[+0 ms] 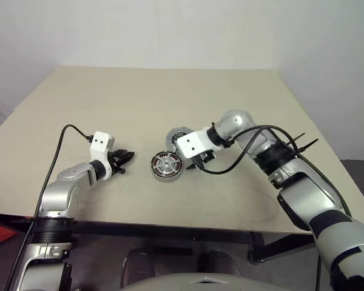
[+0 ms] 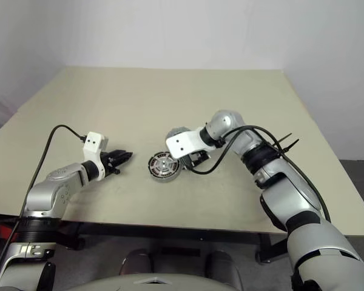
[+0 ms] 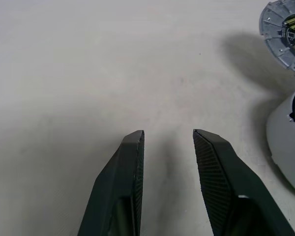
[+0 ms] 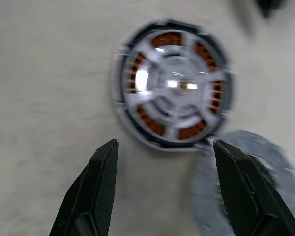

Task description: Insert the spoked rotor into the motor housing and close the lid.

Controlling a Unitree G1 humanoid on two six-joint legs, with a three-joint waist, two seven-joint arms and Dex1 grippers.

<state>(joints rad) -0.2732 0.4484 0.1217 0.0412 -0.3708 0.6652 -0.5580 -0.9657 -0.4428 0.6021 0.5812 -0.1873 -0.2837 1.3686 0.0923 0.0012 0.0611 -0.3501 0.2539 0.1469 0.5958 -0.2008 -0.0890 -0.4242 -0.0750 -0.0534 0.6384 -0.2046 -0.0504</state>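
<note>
On the beige table (image 1: 170,97) the motor housing (image 1: 167,167), its rotor (image 1: 167,164) seated inside, lies between the two arms. The right gripper (image 1: 199,161) hangs just beside it, partly covering the lid (image 1: 176,134). The left gripper (image 1: 125,161) waits apart, fingers parted.

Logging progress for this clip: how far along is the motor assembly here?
Done: the spoked rotor already sits in the motor housing, copper windings showing between its spokes. In hand: nothing; the right gripper hangs open beside the housing, and the left gripper is open over bare table. Left: the lid lies on the table beside the housing, not yet fitted.
</note>
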